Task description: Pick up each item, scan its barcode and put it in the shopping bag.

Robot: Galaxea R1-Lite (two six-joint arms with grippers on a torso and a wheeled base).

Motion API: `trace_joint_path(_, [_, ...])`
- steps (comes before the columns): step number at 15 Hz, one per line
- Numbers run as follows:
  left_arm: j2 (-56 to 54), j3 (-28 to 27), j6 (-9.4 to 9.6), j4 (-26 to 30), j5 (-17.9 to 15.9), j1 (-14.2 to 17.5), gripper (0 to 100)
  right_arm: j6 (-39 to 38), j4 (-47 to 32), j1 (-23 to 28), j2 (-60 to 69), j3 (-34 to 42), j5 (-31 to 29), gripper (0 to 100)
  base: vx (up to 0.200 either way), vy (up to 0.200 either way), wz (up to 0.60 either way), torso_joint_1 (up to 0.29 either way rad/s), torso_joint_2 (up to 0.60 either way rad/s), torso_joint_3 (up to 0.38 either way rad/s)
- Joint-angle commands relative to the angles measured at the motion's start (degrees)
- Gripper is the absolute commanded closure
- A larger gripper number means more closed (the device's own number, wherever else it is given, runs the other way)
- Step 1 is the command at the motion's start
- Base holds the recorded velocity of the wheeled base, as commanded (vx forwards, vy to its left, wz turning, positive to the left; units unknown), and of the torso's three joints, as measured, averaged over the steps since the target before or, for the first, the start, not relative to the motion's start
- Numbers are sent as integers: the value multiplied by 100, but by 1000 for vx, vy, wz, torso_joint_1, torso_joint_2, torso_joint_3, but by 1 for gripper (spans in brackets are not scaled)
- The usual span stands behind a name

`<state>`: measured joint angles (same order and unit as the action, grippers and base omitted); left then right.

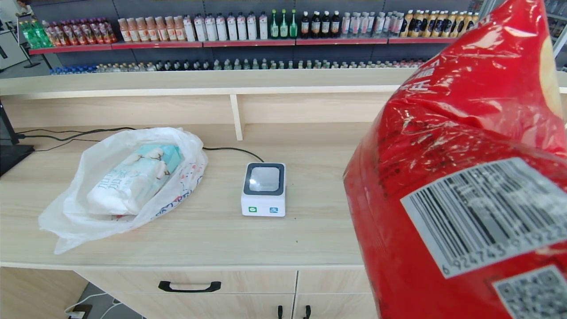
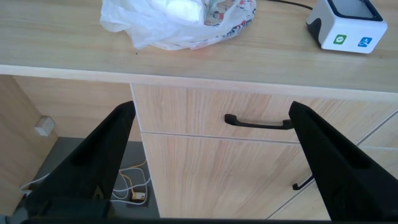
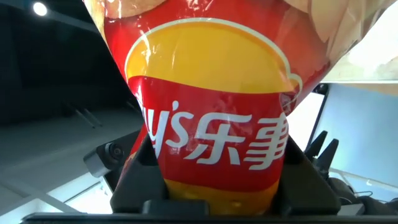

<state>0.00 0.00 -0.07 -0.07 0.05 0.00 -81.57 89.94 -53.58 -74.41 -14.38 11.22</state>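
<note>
A red chip bag (image 1: 465, 133) is held up high at the right, with its barcode (image 1: 483, 212) turned toward the head camera. My right gripper (image 3: 217, 165) is shut on the bag's (image 3: 211, 124) lower end. The white barcode scanner (image 1: 264, 188) stands mid-counter, left of and below the bag. The white plastic shopping bag (image 1: 75, 217) lies at the left with a tissue pack (image 1: 133, 181) inside. My left gripper (image 2: 211, 115) hangs open and holds nothing, below the counter's front edge and facing the drawers. The shopping bag (image 2: 161, 31) and scanner (image 2: 345, 25) lie beyond it.
The wooden counter (image 1: 199, 239) has a raised back ledge (image 1: 199, 82). A black cable (image 1: 234, 150) runs from the scanner, and a black stand (image 1: 11, 155) sits at the far left. Drawers with black handles (image 2: 258, 123) lie under the counter. Shelves of bottles (image 1: 248, 26) line the back wall.
</note>
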Motion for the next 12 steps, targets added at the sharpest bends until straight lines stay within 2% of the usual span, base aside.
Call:
trace_joint_path(1, [9, 0, -1, -1, -5, 0, 0, 0, 6, -91, 32, -3, -5, 100, 0, 0, 0, 0, 0, 0])
trace_joint_path(9, [0, 0, -1, -1, -5, 9, 0, 71, 6, -65, 50, -100, -137, 100, 0, 0, 0, 0, 0, 0])
trace_joint_path(12, [0, 0, -1, -1, -5, 0, 0, 1442, 6, -56, -320, 6, -269, 100, 0, 0, 0, 0, 0, 0])
